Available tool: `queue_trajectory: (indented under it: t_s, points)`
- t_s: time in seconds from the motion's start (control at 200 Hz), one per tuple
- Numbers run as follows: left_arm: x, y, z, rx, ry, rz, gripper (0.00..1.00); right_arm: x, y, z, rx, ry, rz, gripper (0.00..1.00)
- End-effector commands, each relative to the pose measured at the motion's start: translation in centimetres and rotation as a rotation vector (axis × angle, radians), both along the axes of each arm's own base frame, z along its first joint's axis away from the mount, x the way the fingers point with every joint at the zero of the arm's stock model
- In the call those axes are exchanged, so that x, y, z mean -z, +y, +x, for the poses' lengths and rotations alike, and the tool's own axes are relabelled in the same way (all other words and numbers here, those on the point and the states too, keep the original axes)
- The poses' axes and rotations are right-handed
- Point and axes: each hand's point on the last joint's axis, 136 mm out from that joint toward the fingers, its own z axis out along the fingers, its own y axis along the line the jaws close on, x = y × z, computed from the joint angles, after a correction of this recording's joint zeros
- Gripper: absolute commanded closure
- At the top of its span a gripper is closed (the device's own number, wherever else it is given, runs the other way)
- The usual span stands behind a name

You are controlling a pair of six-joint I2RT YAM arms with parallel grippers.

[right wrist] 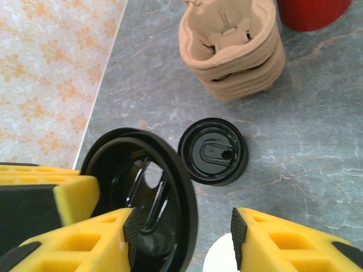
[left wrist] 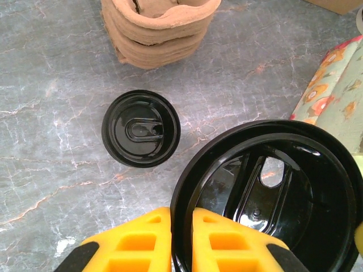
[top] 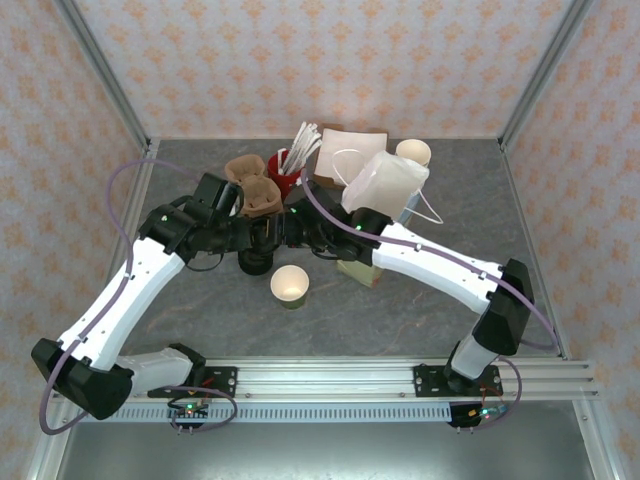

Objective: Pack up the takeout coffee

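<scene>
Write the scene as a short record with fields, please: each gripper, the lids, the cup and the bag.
left gripper: shut on the rim of a black lid, which is lifted with its underside towards the wrist camera
right gripper: open, close beside that lid
second lid: lying flat, apart from the cup carriers
paper cup: upright, no lid, nearer the arm bases than both grippers
bag: beyond the right arm

No words, numbers or brand marks can be read on the big black lid [left wrist: 272, 192], the small black lid [left wrist: 140, 128], the paper cup [top: 289, 285] or the cup carriers [left wrist: 159, 28].
</scene>
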Motion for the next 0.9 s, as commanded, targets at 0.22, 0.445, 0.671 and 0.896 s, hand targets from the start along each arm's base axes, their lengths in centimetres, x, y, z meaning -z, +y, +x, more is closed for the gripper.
queue_trajectory:
  t_s: [0.22,0.445,0.671,0.896]
  points:
    - [-1.2,-0.4,-0.4,0.001,-0.013,0.001,0.87,0.1,-0.3,0.3,-0.008,0.005,-0.035,0.59]
    - [-1.2,-0.7,-0.3,0.009,-0.023,-0.012,0.87,0.3,0.5,0.2,-0.012,0.035,0.001,0.67]
    - [-1.2,-0.9,-0.6,0.02,-0.02,-0.027,0.87,0.5,0.8,0.0,-0.02,0.055,0.018,0.93]
    - [-4.3,-1.5,-1.4,0.109,-0.097,-0.067,0.54,-0.1,-1.0,0.3,0.019,0.083,0.031,1.0]
